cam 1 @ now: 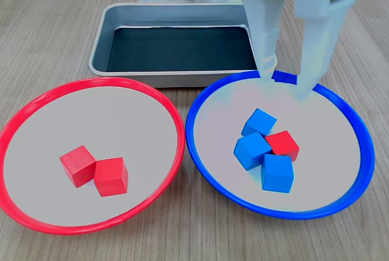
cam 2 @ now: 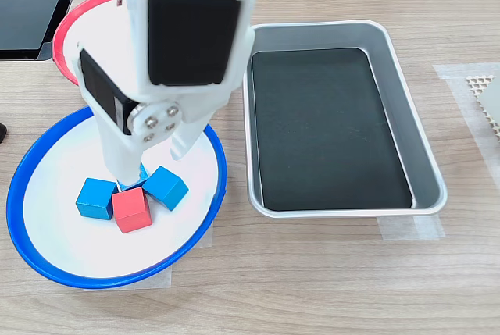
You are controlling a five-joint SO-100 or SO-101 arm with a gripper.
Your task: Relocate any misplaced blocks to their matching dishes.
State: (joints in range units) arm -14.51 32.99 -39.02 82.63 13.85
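The red cube (cam 1: 283, 145), light, rigid and matte, sits wedged among blue cubes (cam 1: 252, 149) in the blue-rimmed dish (cam 1: 200, 151); the end effector (cam 1: 284, 83), fingers apart and empty, should pinch its free flat sides.

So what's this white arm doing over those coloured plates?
It is sorting blocks by colour. The open gripper hangs empty over the blue-rimmed dish, above a cluster of three blue blocks and one stray red block that belongs elsewhere. The red-rimmed dish beside it holds two red blocks. The grey metal tray behind holds no blocks. Nothing is gripped yet.
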